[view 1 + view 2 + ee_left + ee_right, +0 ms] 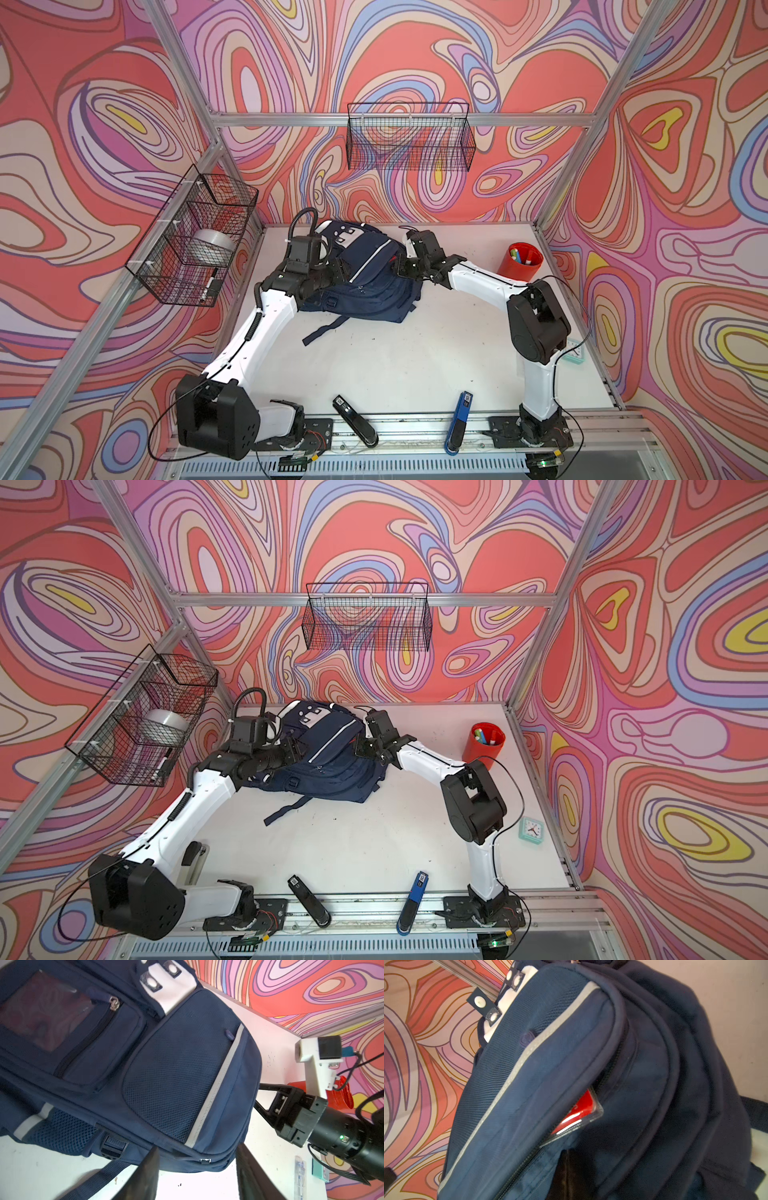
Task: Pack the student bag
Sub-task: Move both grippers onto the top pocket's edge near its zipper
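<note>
One red card (581, 1109) pokes from a pocket (611, 1068) of the student bag (529, 1084); left claw (197, 1149) gapes, right claw (399, 266) is closed.

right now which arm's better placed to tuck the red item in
Right. The right gripper sits at the open zip of the student bag beside the red item; the left gripper is across the bag.

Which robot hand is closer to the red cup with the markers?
Right. The right gripper is at the backpack's edge facing the red cup; the left gripper is at the backpack's far edge.
</note>
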`<control>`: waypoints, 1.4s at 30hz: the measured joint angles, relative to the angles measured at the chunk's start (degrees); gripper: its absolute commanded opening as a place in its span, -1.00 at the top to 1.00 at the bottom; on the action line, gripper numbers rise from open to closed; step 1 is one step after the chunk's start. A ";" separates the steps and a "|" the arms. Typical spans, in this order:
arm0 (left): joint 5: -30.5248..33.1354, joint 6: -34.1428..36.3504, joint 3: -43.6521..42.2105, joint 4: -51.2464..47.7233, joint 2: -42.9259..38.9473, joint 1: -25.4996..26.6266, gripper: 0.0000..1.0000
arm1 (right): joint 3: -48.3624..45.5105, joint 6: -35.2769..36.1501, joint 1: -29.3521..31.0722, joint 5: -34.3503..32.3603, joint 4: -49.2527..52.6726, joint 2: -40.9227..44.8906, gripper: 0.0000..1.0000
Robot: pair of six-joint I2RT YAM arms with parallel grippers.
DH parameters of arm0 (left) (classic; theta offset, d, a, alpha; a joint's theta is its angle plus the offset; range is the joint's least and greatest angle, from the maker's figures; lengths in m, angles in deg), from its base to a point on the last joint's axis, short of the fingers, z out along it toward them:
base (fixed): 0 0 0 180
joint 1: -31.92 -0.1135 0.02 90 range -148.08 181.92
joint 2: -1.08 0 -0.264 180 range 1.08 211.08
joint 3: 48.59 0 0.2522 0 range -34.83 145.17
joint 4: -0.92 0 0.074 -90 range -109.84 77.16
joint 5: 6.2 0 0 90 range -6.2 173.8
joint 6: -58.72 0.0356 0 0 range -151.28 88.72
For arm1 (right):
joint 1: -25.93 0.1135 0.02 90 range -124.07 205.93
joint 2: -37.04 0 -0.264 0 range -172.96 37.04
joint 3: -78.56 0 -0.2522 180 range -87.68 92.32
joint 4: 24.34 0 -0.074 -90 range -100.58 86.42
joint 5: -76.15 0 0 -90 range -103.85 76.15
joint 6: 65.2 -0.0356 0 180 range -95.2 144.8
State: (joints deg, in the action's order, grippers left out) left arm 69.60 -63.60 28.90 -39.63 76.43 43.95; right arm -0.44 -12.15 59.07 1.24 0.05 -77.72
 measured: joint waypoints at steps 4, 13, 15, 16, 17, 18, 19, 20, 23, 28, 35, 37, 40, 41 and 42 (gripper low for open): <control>-0.35 -1.01 -1.31 0.96 0.96 0.00 -0.15 | 1.03 -0.68 0.39 -0.11 -2.78 -0.48 0.94; -1.36 -5.99 -7.04 7.52 0.79 -0.02 -0.51 | 1.49 -2.82 3.30 -1.11 -7.82 -2.14 0.81; -0.74 -7.65 -9.35 8.20 0.48 -0.02 -0.53 | 0.70 -2.75 3.74 -1.60 -7.69 -2.23 0.75; -0.50 -8.28 -9.90 8.37 0.52 -0.02 -0.48 | -0.24 -2.67 3.96 -2.16 -7.61 -1.66 0.71; -0.46 -8.70 -10.01 8.55 0.81 -0.02 -0.38 | -1.40 -2.49 4.13 -2.93 -7.04 -0.74 0.67; -0.55 -9.09 -10.01 9.18 1.11 -0.02 -0.34 | -2.38 -2.14 4.28 -3.56 -6.36 0.24 0.65; -0.74 -9.64 -10.01 10.23 1.64 -0.02 -0.30 | -3.67 -1.73 4.50 -4.55 -5.40 1.79 0.62; -0.90 -10.25 -9.99 11.34 2.32 -0.02 -0.25 | -4.87 -1.42 4.76 -5.55 -4.33 3.56 0.61; -1.03 -12.20 -10.43 14.67 3.76 -0.02 -0.21 | -6.71 -0.28 6.32 -8.74 -1.55 8.41 0.50; -0.44 -13.75 -10.99 17.55 3.39 -0.02 -0.22 | -6.67 2.08 12.63 -13.70 -0.52 11.41 0.27; -1.01 -15.39 -11.78 19.69 5.31 -0.02 0.44 | -5.49 3.28 17.46 -15.47 1.64 7.61 0.19; -0.92 -16.00 -12.39 19.78 5.33 -0.15 0.94 | -5.38 3.41 17.53 -15.91 2.08 7.06 0.19; -1.03 -16.63 -12.20 19.67 5.33 -0.35 1.00 | -4.46 3.63 17.75 -16.83 2.54 6.47 0.10; -1.05 -16.90 -12.02 19.54 5.33 -0.35 1.00 | -4.02 3.85 17.99 -17.27 2.67 6.25 0.05; -1.05 -17.20 -11.85 19.47 5.31 -0.35 1.00 | -3.52 4.00 18.38 -17.94 2.78 6.03 -0.01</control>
State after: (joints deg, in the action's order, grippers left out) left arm 68.55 -80.80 17.05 -20.15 81.74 43.60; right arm -3.95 -8.15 77.46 -16.70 2.83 -71.68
